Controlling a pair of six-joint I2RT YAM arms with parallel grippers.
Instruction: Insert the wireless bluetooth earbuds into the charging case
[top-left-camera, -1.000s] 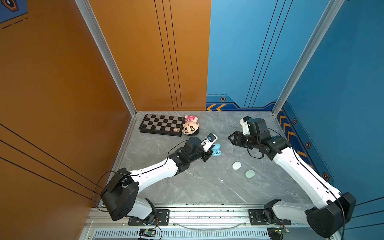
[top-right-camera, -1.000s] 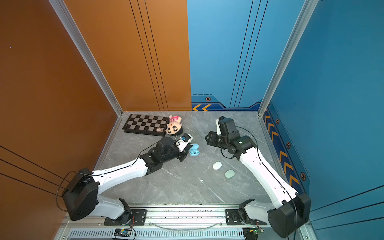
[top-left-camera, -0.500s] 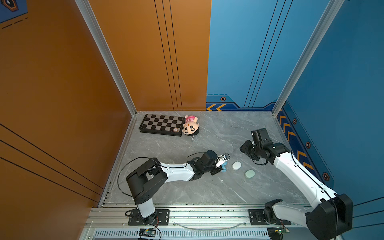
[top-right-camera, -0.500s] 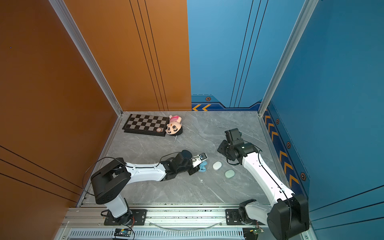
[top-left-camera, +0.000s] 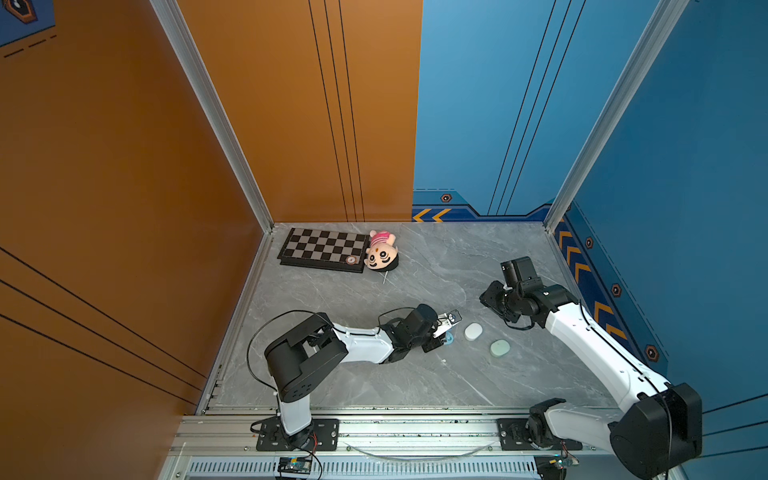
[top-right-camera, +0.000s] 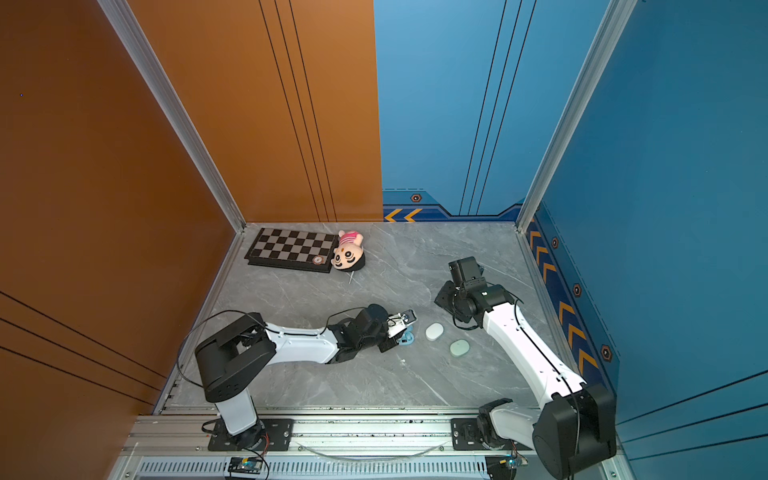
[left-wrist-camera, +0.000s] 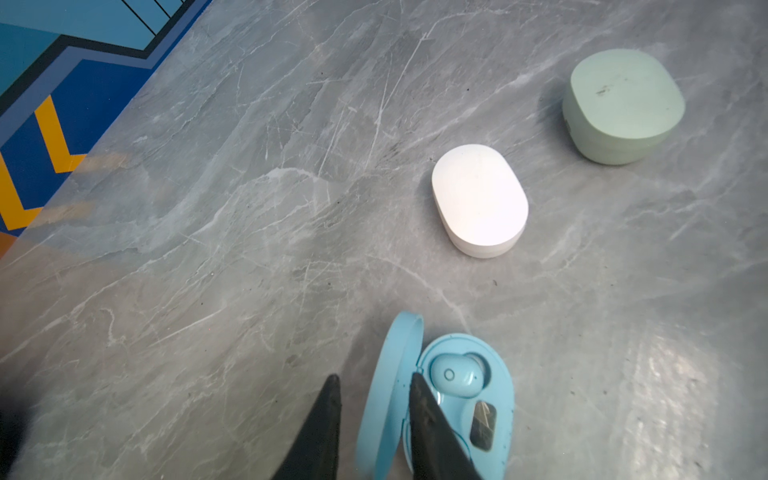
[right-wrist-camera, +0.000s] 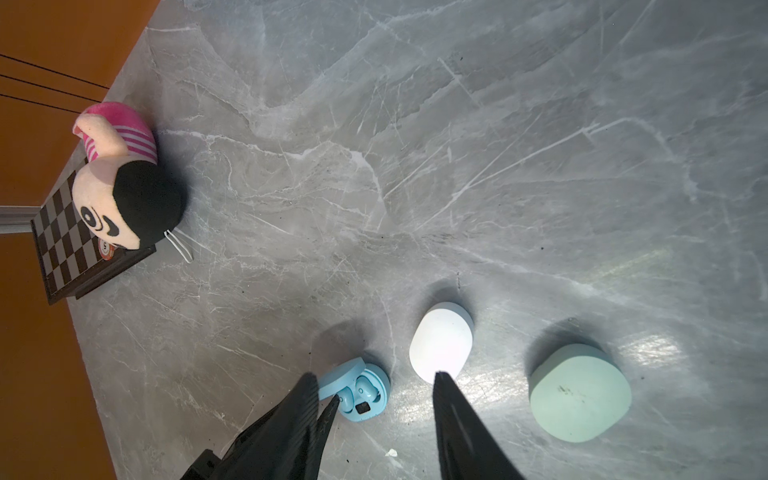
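The pale blue charging case (left-wrist-camera: 494, 415) lies with its lid (left-wrist-camera: 390, 395) up, left of the closed white case (top-left-camera: 473, 331) in both top views. A pale blue earbud (left-wrist-camera: 455, 374) sits in a well; the right wrist view shows two earbuds (right-wrist-camera: 368, 388) seated. My left gripper (left-wrist-camera: 374, 380) is open a little, the lid between its fingers, a gap on one side. It shows low over the blue case (top-left-camera: 449, 340) in a top view. My right gripper (right-wrist-camera: 374, 376) hangs open and empty, behind and right of the cases (top-left-camera: 492, 301).
A closed mint case (top-left-camera: 499, 348) lies right of the white one (top-right-camera: 434, 331). A chessboard (top-left-camera: 324, 249) and a plush doll (top-left-camera: 382, 251) sit at the back left. A small white speck (right-wrist-camera: 391, 453) lies in front of the blue case. Walls enclose three sides.
My left arm brought the blue case forward and right, down beside the white case, and its jaws have parted slightly. My right gripper drew back to the right.
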